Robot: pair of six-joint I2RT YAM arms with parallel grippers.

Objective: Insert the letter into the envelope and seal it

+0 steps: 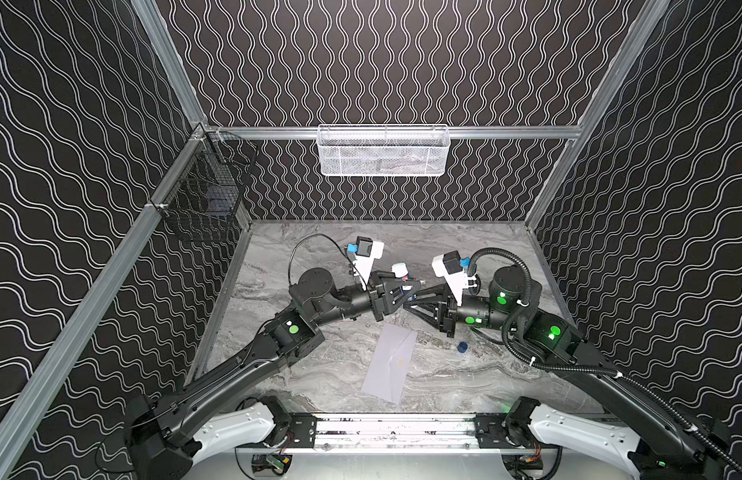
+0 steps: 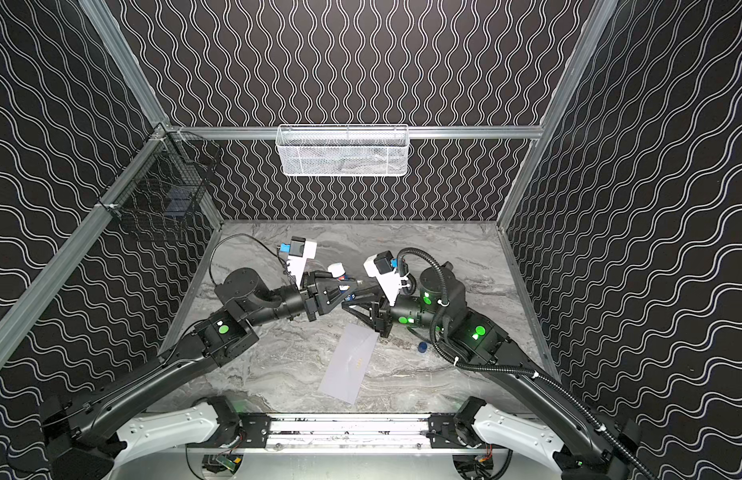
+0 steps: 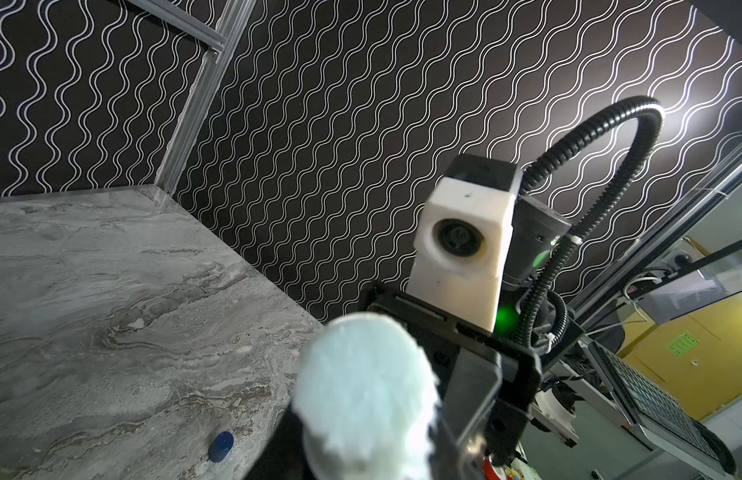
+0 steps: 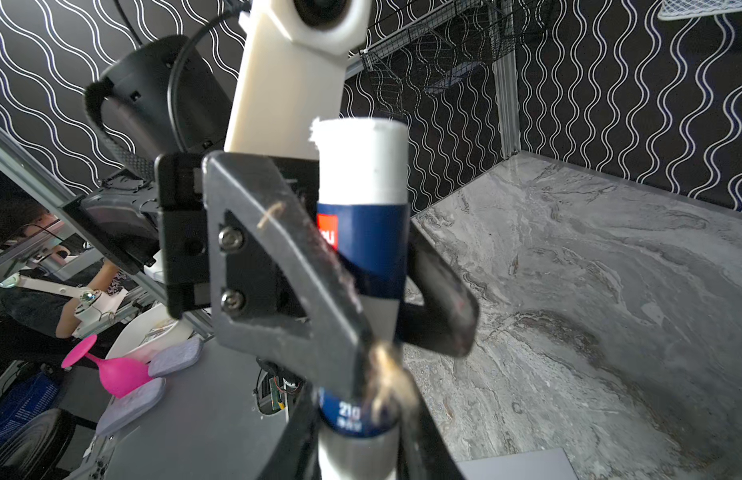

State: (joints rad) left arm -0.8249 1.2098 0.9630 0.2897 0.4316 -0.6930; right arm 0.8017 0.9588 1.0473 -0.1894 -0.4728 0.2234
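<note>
The pale grey-lavender envelope [image 1: 392, 361] [image 2: 350, 361] lies flat on the marble table near the front, and a corner of it shows in the right wrist view [image 4: 523, 465]. The letter is hidden. Above the table's middle, a glue stick [image 1: 400, 272] [image 2: 337, 271] [image 4: 363, 199] stands upright with its white glue end [image 3: 365, 395] exposed. My left gripper [image 1: 413, 287] [image 2: 349, 289] [image 3: 361, 457] is shut on its blue body. My right gripper [image 1: 411, 300] [image 2: 347, 301] [image 4: 361, 449] is shut on its base, facing the left one.
The glue stick's blue cap [image 1: 462, 347] [image 2: 422, 347] [image 3: 221, 446] lies on the table [image 1: 319, 374] to the right of the envelope. A white mesh basket [image 1: 382, 151] hangs on the back wall and a black wire basket [image 1: 203, 195] on the left wall.
</note>
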